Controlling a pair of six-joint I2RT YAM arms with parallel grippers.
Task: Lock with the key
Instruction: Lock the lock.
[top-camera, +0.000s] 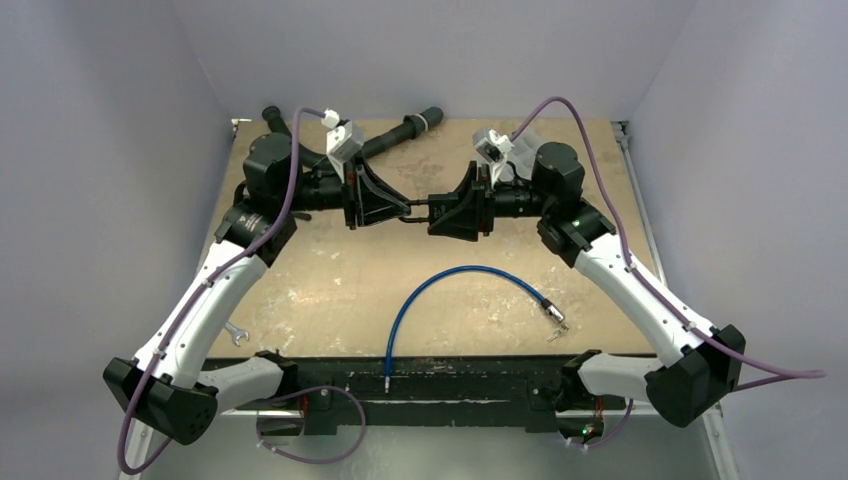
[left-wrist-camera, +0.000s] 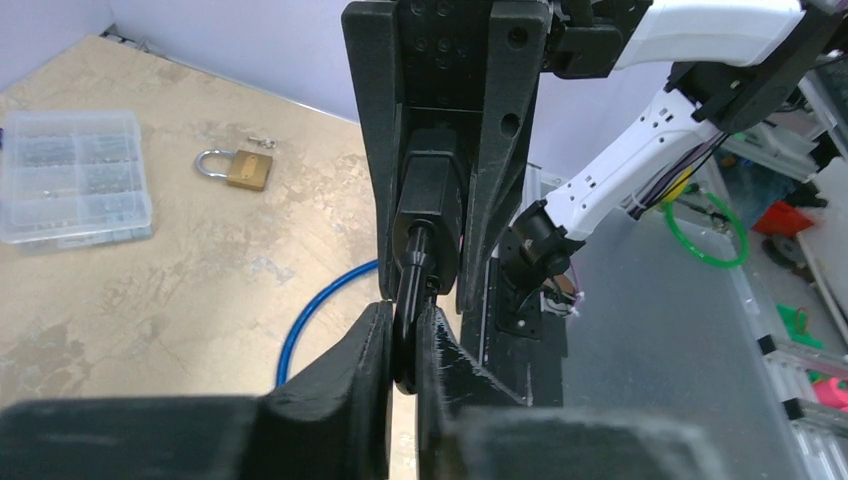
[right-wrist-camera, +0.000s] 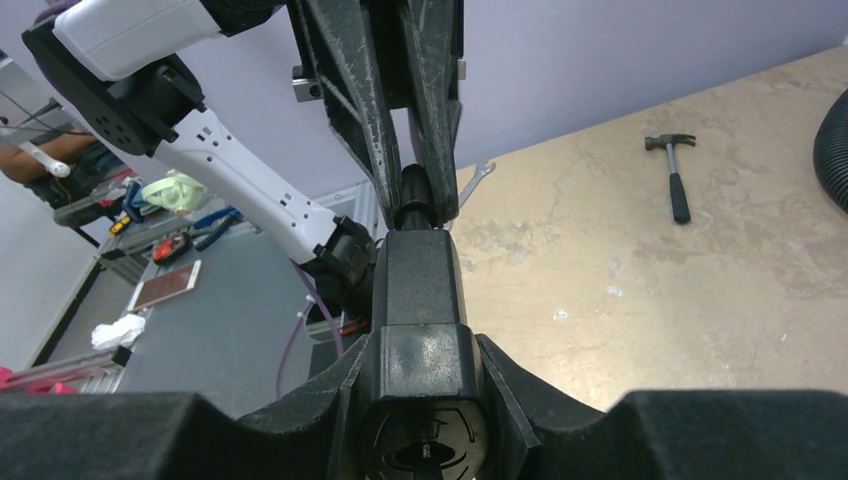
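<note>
My left pincer (left-wrist-camera: 403, 322) is clenched on a slim black piece that I take for the shackle of the lock (left-wrist-camera: 413, 265). Its fingers pinch it flat from both sides. From my left wrist camera the other end of that piece runs straight into the end of the black lock body (right-wrist-camera: 418, 280). My right pincer (right-wrist-camera: 425, 345) faces the left one and is clamped around the lock body from both sides. On the right wrist camera I see a round face on the lock body's near end, but I cannot make out what it is.

The two pincers meet nose to nose in the air over the middle of the desk (top-camera: 330, 290), nearer the far edge than the near one, so lock and shackle hang between them clear of the surface.

Further out, a blue cable (top-camera: 470, 272) lies in an arch toward the near edge, apart from both arms. A wrench (top-camera: 237, 333) sits by the near left corner and a black hose (top-camera: 400, 130) lies along the far edge. A brass padlock (left-wrist-camera: 240, 168) and a hammer (right-wrist-camera: 675, 175) lie untouched on the desk.

As I read it, the pick-up and the lining-up are done and the shackle looks seated. What I judge is left is letting go of the shackle. I cannot tell from these views whether the shackle is latched into the lock.
</note>
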